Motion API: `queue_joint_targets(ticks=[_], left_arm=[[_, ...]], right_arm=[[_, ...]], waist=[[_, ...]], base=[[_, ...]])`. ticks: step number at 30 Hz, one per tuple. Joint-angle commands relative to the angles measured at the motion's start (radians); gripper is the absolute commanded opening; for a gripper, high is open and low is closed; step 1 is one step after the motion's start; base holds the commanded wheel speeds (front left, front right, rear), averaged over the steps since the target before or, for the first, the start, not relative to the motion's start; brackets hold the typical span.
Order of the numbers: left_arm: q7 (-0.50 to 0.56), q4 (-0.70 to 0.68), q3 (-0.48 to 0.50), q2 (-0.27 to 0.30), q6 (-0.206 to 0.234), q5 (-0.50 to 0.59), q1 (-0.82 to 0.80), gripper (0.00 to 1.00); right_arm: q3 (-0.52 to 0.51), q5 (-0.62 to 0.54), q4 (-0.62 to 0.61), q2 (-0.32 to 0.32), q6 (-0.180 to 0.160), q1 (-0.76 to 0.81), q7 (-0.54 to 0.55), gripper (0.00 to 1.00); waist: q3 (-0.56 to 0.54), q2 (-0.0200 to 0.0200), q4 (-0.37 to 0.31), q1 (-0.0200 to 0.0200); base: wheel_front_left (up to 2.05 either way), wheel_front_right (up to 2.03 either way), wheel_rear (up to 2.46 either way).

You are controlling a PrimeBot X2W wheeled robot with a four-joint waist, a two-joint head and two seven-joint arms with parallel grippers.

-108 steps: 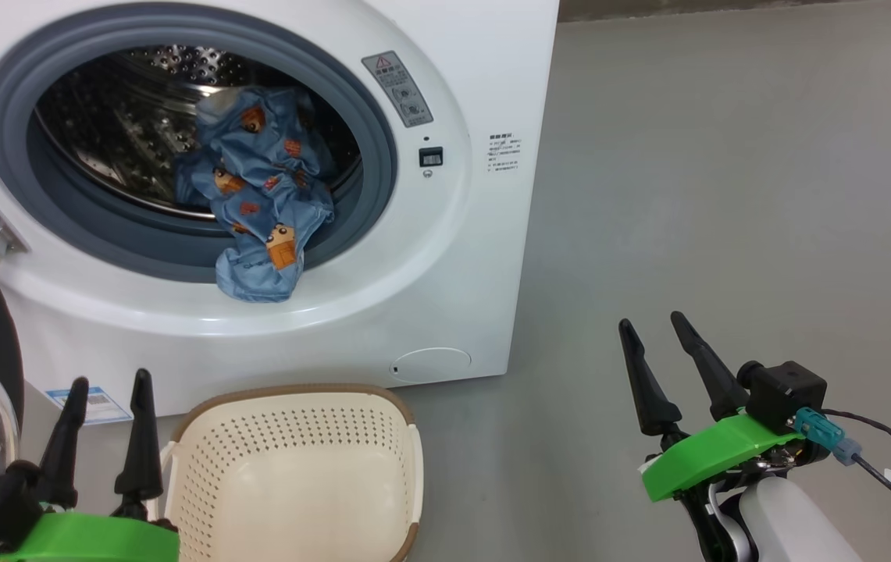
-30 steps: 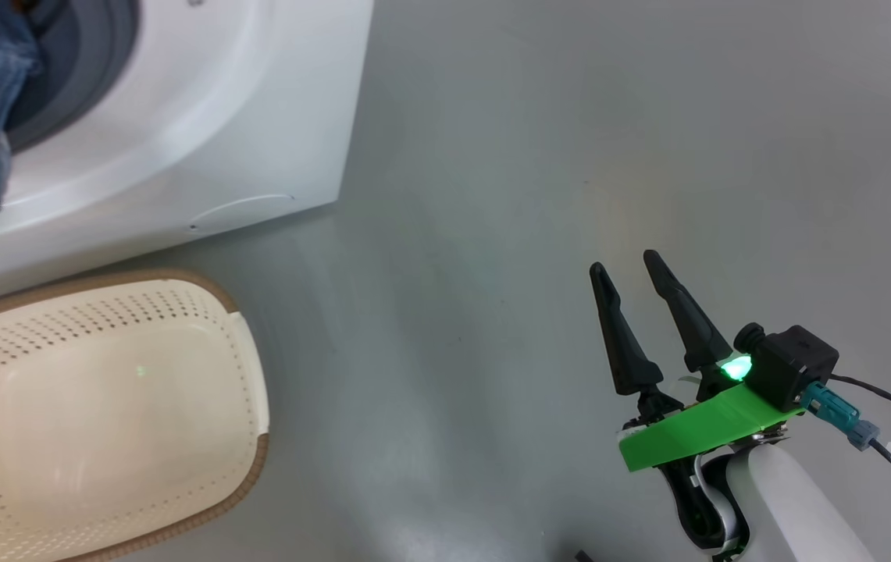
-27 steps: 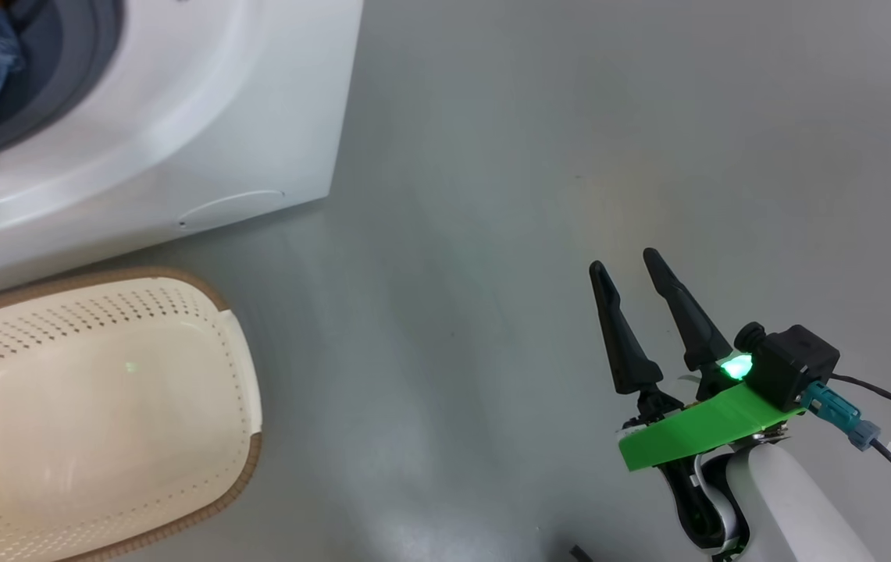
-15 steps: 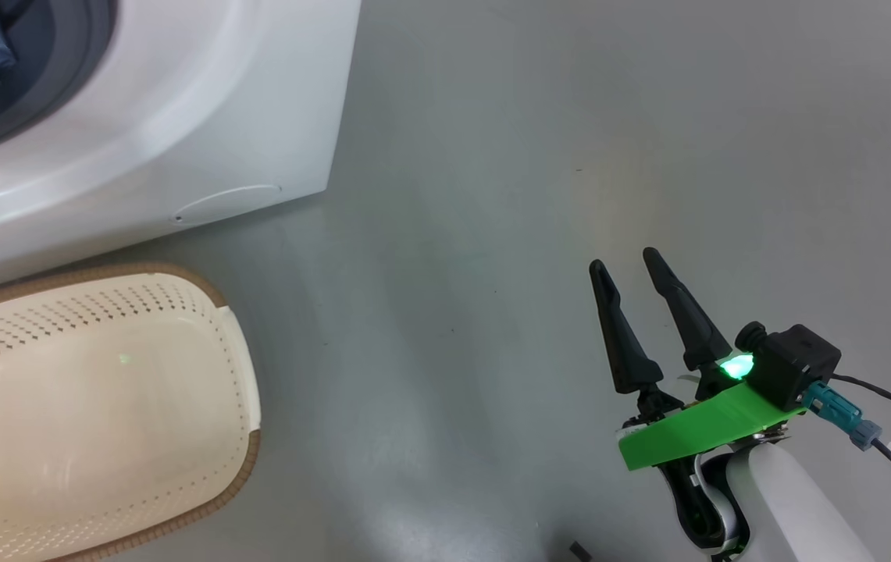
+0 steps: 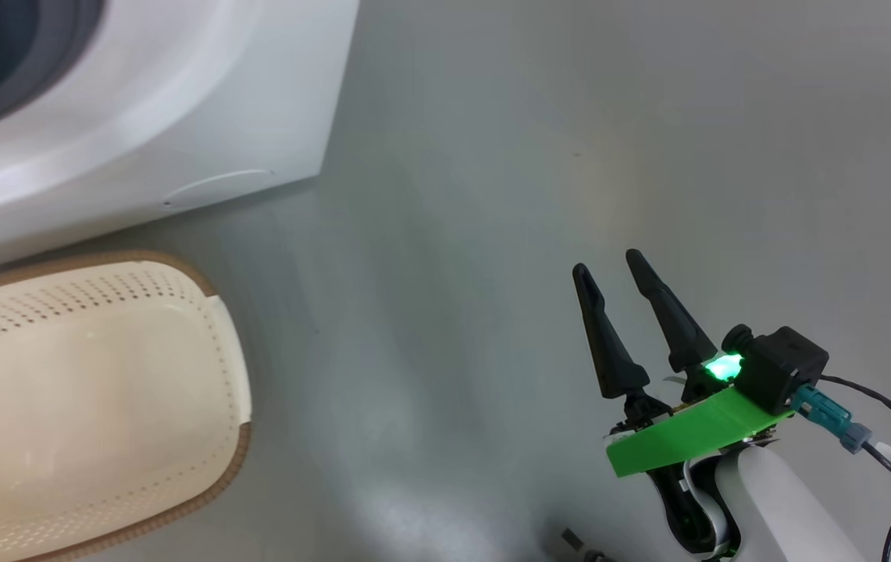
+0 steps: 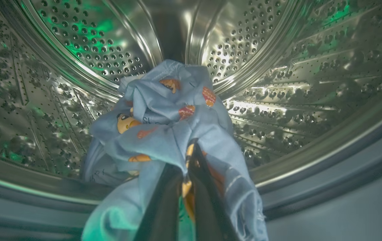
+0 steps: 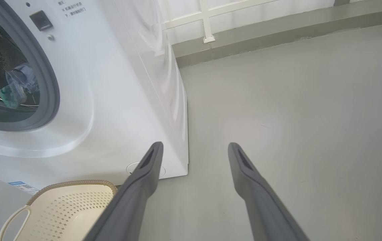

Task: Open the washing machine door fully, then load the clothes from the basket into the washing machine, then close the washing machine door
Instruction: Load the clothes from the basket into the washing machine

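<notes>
Bunching ahead of the left claw (image 6: 191,149), one bundle of blue clothes (image 6: 164,110) is pinched between its two closed fingers (image 6: 164,204), inside the drum (image 6: 278,67) of the washing machine (image 5: 179,94). The right claw (image 5: 606,261) hangs spread, holding nothing; one basket (image 5: 101,308) sits well to its left.

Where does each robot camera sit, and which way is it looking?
Head view: on the head, facing down at the floor, the basket and the washing machine's lower front; the right gripper shows at lower right, open.
Left wrist view: on the left wrist, facing into the steel drum; the left gripper is shut on the clothes.
Right wrist view: on the right wrist, facing low across the floor; the right gripper rises from the bottom, open.
Shared: head and right wrist views both show basket and washing machine.
</notes>
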Motion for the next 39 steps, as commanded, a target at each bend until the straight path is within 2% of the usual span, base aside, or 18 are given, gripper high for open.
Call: queue_joint_targets(ticks=[1, 10, 21, 22, 23, 24, 28, 39], left_arm=[[-0.009, -0.023, 0.02, 0.066, 0.001, -0.005, -0.051, 0.0], [0.012, -0.061, -0.031, 0.173, 0.001, 0.035, -0.221, 0.0], [0.139, -0.035, -0.106, 0.205, 0.001, 0.049, -0.355, 0.0], [0.157, -0.025, -0.111, 0.204, 0.001, 0.045, -0.36, 0.22], [0.173, -0.014, -0.113, 0.203, 0.001, 0.038, -0.365, 0.58], [0.178, -0.007, -0.118, 0.203, 0.001, 0.037, -0.368, 1.0], [0.163, 0.008, -0.12, 0.193, 0.001, 0.011, -0.359, 1.0], [-0.037, -0.032, -0.131, 0.12, 0.001, -0.104, -0.13, 1.0]], right_arm=[[0.02, 0.013, -0.034, -0.008, 0.007, 0.007, -0.008, 1.0], [0.055, 0.071, -0.101, -0.008, 0.007, 0.026, -0.008, 1.0], [0.05, 0.086, -0.126, -0.008, 0.007, 0.053, -0.008, 1.0], [0.05, 0.084, -0.124, -0.008, 0.007, 0.054, -0.008, 1.0], [0.049, 0.083, -0.123, -0.008, 0.007, 0.054, -0.008, 1.0], [0.047, 0.08, -0.12, -0.008, 0.007, 0.051, -0.008, 1.0], [0.045, 0.075, -0.115, -0.008, 0.007, 0.028, -0.008, 1.0], [0.012, 0.026, -0.064, -0.008, 0.007, -0.002, -0.008, 1.0]], waist=[[0.041, -0.0001, -0.038, 0.0], [0.16, -0.0001, -0.101, 0.0], [0.196, -0.0001, -0.111, 0.0], [0.194, -0.0001, -0.111, 0.0], [0.191, -0.0001, -0.111, 0.0], [0.189, -0.0001, -0.111, 0.0], [0.174, -0.0001, -0.106, 0.0], [0.055, -0.0001, -0.03, 0.0]], base=[[0.0, 0.0, 0.0], [0.0, 0.0, 0.0], [0.0, 0.0, 0.0], [0.0, 0.0, 0.0], [0.0, 0.0, 0.0], [0.0, 0.0, 0.0], [0.0, 0.0, 0.0], [0.0, 0.0, 0.0]])
